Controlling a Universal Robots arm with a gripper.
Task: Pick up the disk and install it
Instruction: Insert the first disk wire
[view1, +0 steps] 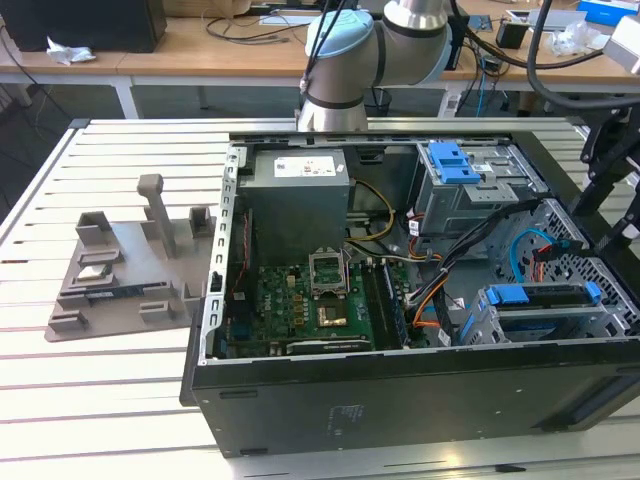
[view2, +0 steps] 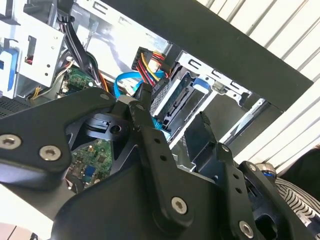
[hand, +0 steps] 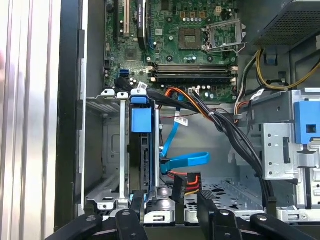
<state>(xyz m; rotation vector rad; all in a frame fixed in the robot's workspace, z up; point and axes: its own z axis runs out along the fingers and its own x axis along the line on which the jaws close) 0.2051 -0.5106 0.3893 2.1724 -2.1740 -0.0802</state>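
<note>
At the exterior view's lower right, the disk (view1: 548, 312) sits in its cage (view1: 478, 322). The open, empty gripper (hand: 171, 200) hovers beside it, seemingly the retreat. Grasping needs fingers (hand: 137, 207) astride it.

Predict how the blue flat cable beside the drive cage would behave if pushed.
The blue flat cable probably bends easily: it is a thin ribbon already folded back on itself. It looks light for its length. Running close to the black wire bundle, it may snag if pushed.
</note>
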